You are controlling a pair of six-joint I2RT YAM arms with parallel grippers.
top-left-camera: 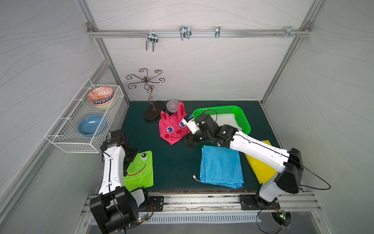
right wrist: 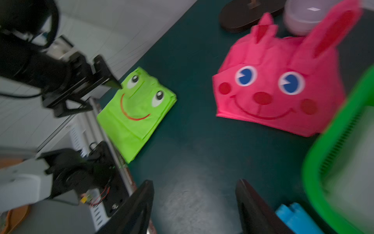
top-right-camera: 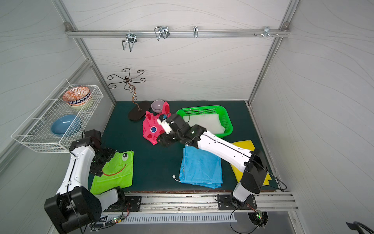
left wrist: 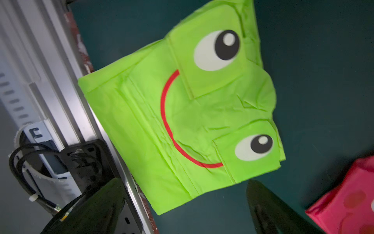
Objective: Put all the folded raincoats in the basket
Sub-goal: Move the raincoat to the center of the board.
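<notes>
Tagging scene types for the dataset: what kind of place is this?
Probably a lab robot test cell, not a home: aluminium frame with white panels, left arm and right arm bolted to a front rail, staged props like the pink raincoat and basket on a dark mat.

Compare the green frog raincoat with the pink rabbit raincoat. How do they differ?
The green frog raincoat is lime with black-and-white eyes; the pink rabbit raincoat has blue eyes, red cheeks and long ears. The frog lies as a flat rectangle at the front edge of the mat; the rabbit sits farther back, near the basket, and looks lumpier. Both are folded, face up, outside the basket.
</notes>
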